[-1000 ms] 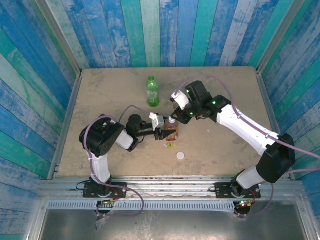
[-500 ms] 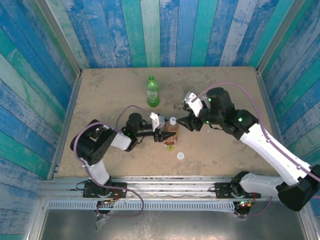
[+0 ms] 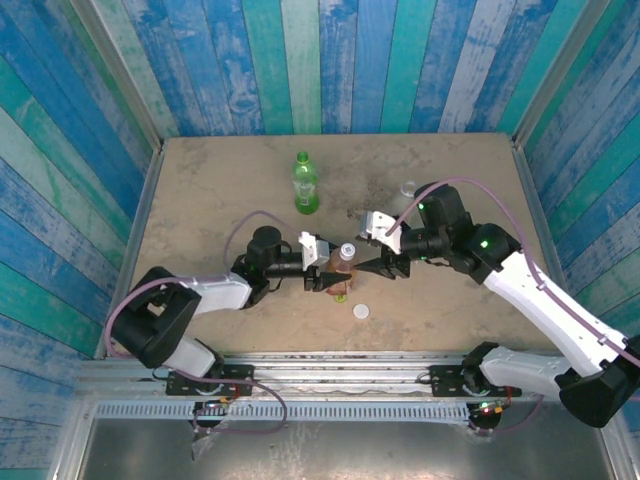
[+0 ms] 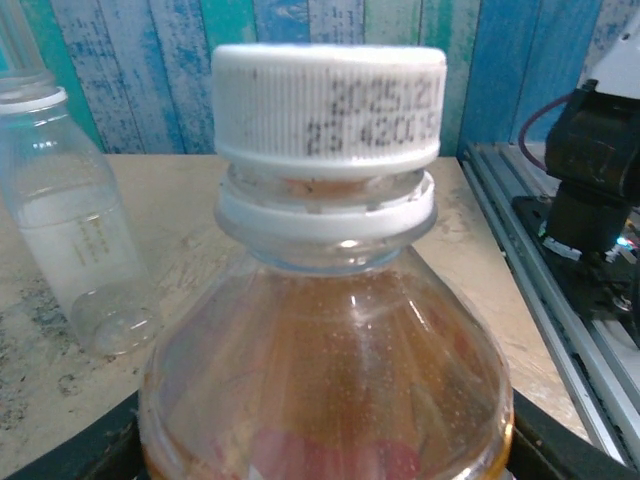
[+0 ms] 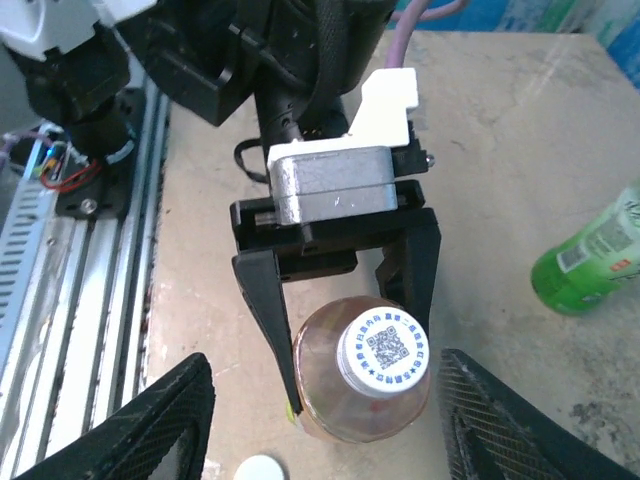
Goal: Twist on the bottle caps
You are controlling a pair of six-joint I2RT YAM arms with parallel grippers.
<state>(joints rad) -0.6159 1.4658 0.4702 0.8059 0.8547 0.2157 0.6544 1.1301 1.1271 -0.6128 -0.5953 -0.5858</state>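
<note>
The amber bottle point(image 3: 345, 266) is held upright above mid-table with a white cap point(image 3: 347, 250) on its neck. My left gripper point(image 3: 330, 278) is shut on its body; the black fingers point(image 5: 265, 320) press both sides. From the left wrist the bottle point(image 4: 325, 360) fills the frame, its ribbed cap point(image 4: 328, 105) on top. My right gripper point(image 3: 378, 262) hovers open just right of the cap, not touching it; its fingers point(image 5: 150, 420) flank the bottle point(image 5: 360, 410) from above. The green bottle point(image 3: 305, 185) stands farther back. The clear bottle point(image 4: 75, 240) stands open-necked, partly hidden by the right arm point(image 3: 408, 192).
A loose white cap point(image 3: 361, 312) and a yellow-green cap point(image 3: 340, 293) lie on the table just in front of the amber bottle. The metal rail point(image 5: 60, 250) runs along the near edge. Painted plank walls point(image 3: 300, 60) enclose the table.
My right gripper has let go of the amber bottle's cap, opened and drawn back to the right. The left arm has moved higher, still holding the bottle, which shifted slightly nearer.
</note>
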